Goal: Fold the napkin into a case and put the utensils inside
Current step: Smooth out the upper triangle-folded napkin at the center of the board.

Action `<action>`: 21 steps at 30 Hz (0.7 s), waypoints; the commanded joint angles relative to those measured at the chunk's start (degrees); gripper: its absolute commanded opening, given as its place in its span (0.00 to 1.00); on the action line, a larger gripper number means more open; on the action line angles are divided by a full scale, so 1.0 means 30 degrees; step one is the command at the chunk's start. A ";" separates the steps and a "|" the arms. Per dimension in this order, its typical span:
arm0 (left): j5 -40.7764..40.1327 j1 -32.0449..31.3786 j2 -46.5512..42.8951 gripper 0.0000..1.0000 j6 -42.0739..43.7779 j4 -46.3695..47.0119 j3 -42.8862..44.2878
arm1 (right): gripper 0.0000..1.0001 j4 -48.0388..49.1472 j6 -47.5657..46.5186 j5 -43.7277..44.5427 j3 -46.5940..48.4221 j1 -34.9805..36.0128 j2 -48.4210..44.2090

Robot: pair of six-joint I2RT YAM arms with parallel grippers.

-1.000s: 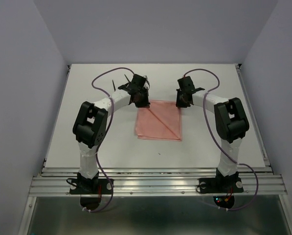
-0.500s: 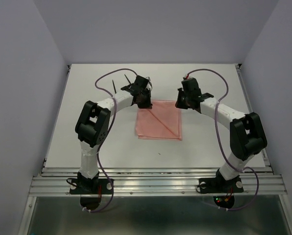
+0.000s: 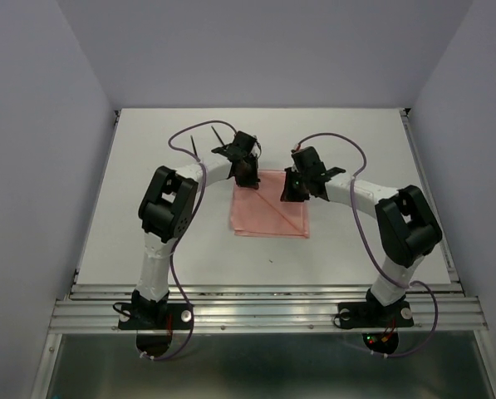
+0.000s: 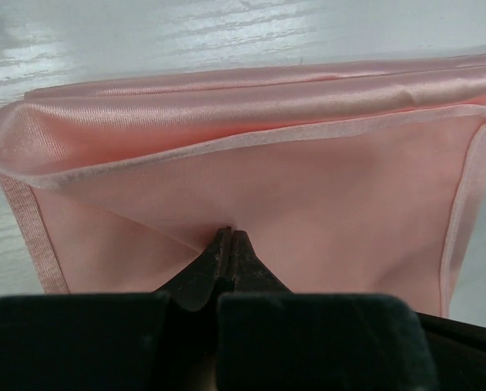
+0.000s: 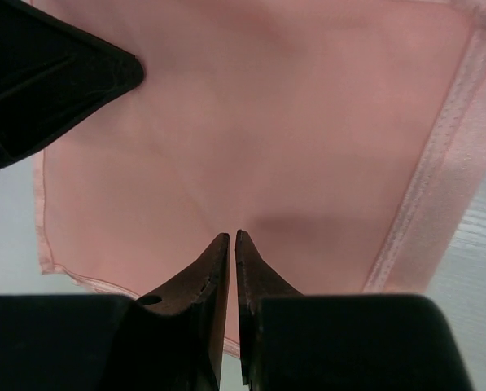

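The pink napkin (image 3: 268, 214) lies flat and folded on the white table (image 3: 148, 216), with a diagonal crease across it. My left gripper (image 3: 248, 181) is shut at its far left corner. Its tips (image 4: 229, 235) touch the cloth (image 4: 308, 187), and no cloth shows between them. My right gripper (image 3: 288, 194) is over the napkin's far right part. Its jaws (image 5: 231, 236) stand a hair apart just above the fabric (image 5: 291, 122), with nothing in them. The left gripper's fingers (image 5: 80, 73) show in the right wrist view. Two slim black utensils (image 3: 195, 146) (image 3: 221, 133) lie behind the left arm.
Purple cables (image 3: 179, 137) loop over both arms near the utensils. Grey walls close in the table at the back and on both sides. A metal rail (image 3: 264, 314) runs along the near edge by the arm bases.
My right gripper has moved left and nearer, from the napkin's far right corner to over the cloth. The left gripper has stayed at the far left corner. The napkin's outline has not changed.
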 commanded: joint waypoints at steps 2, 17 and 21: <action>-0.0184 -0.0008 0.0255 0.00 0.0483 -0.0251 0.0748 | 0.13 0.0891 0.0275 -0.0893 0.1207 0.0677 0.1116; -0.0067 0.0168 0.0636 0.00 0.0542 -0.0046 0.0338 | 0.13 0.1507 0.0831 -0.0981 0.1885 0.0853 0.3814; -0.0096 0.0227 0.0607 0.00 0.0571 -0.0016 0.0249 | 0.13 0.1478 0.0802 -0.0572 0.1065 0.0853 0.3375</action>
